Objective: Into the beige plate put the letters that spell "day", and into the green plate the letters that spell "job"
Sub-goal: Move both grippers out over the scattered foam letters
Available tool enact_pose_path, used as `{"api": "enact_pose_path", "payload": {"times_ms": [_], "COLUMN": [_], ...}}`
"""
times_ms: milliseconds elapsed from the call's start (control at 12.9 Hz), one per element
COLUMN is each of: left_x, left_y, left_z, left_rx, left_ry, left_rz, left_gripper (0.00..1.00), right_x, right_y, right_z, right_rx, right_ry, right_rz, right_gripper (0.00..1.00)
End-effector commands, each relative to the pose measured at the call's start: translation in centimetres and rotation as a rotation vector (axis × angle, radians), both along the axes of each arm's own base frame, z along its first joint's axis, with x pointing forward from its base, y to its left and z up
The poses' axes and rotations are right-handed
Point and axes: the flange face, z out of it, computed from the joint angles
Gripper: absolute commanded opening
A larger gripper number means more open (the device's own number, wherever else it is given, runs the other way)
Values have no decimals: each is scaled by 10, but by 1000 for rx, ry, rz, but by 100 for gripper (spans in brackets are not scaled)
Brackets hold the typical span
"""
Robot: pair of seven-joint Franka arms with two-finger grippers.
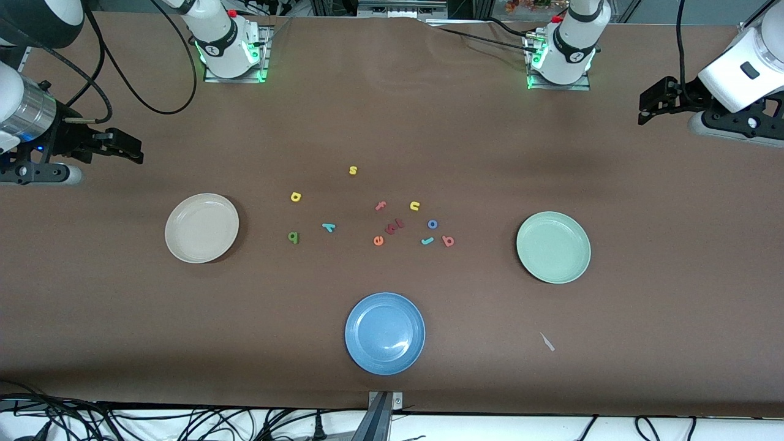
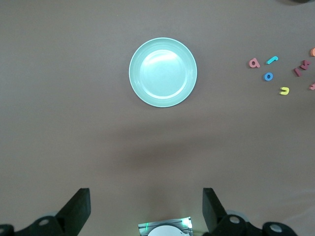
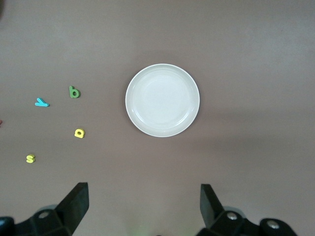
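Front view: three plates lie on the brown surface: the beige plate toward the right arm's end, the green plate toward the left arm's end, a blue plate nearest the camera. Twelve foam letters lie flat between them; yellow d, green b and teal y sit nearer the beige plate, blue o, teal j and pink a nearer the green one.

Left wrist view: the left hand, fingers apart, hangs over bare surface.

Right wrist view: the right hand, fingers apart, likewise.
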Motion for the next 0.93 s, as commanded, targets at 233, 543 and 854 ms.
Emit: {"api": "enact_pose_path", "payload": {"times_ms": [233, 543, 854], "left_x": [-2, -4, -3], "left_y": [1, 2, 0], "left_z": [9, 9, 8], "left_rx": [19, 18, 9], "left_ry": [-7, 4, 8], "left_rz": [-10, -18, -14], "left_gripper": [100, 100, 100], "right_x": [8, 23, 24], "right_y": [6, 18, 27], "right_z": [-12, -66, -72], "right_rx": [3, 3, 6], "right_ry": [15, 119, 131], "right_rz": [4, 31, 43], "right_gripper": [100, 100, 100]}}
